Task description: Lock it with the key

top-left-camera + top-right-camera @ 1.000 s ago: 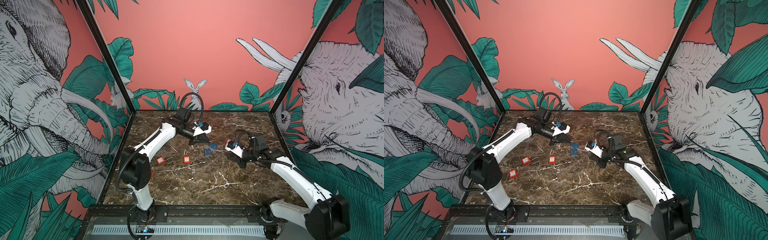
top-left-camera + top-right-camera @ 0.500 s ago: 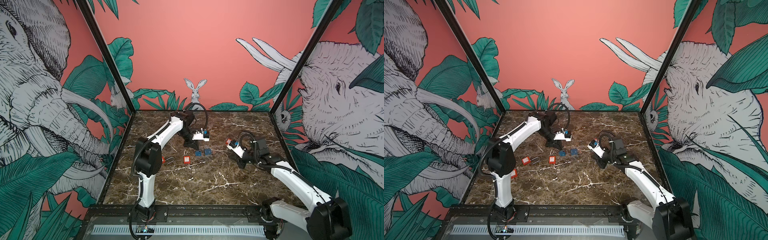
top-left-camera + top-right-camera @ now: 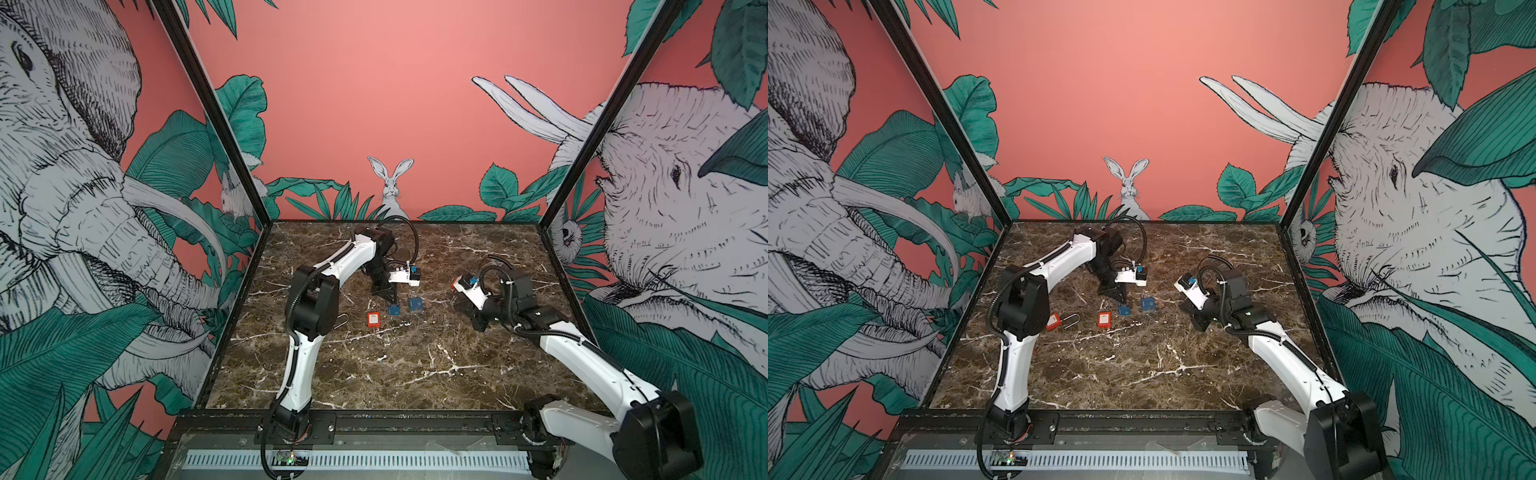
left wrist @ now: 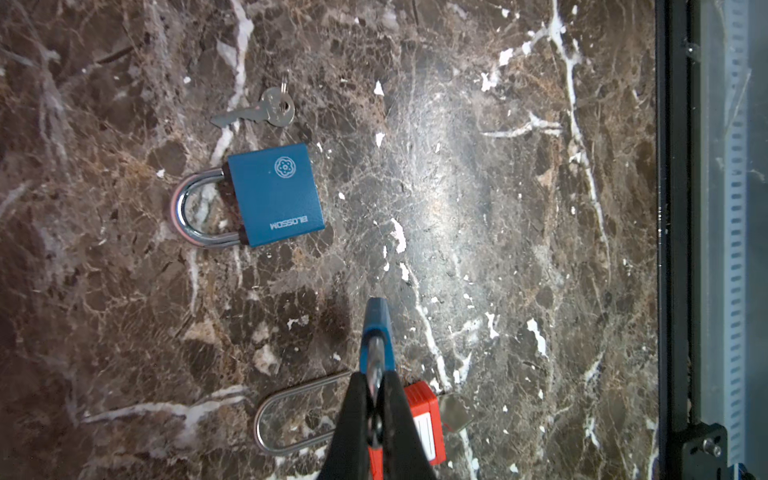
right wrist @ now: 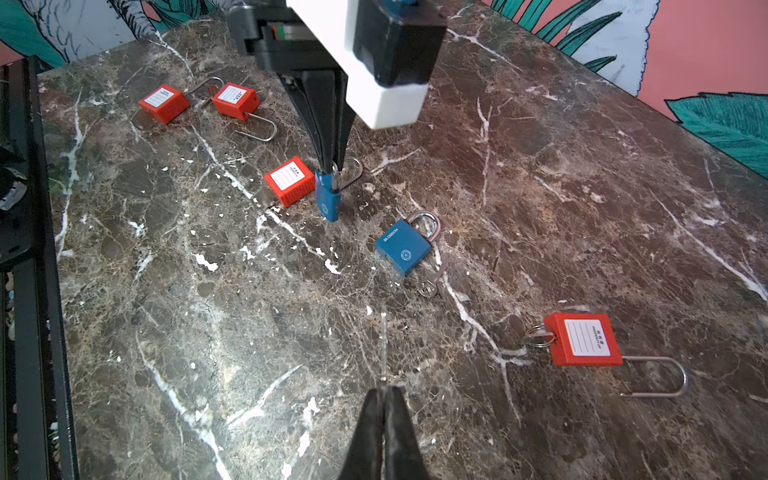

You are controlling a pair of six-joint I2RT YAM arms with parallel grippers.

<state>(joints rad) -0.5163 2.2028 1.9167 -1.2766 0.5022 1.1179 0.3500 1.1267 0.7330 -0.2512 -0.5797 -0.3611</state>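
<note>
A smooth blue padlock is clamped by its steel shackle in the left gripper; a thin metal key is pinched in the right gripper; ahead of it, a second padlock is lettered BLOSSOM

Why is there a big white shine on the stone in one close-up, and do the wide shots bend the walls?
Left wrist view: glare whitens the marble table near the flat blue padlock. Both top views: the wide-angle lens splays the black frame posts outward. Right wrist view: the key in the right gripper looks soft.
</note>
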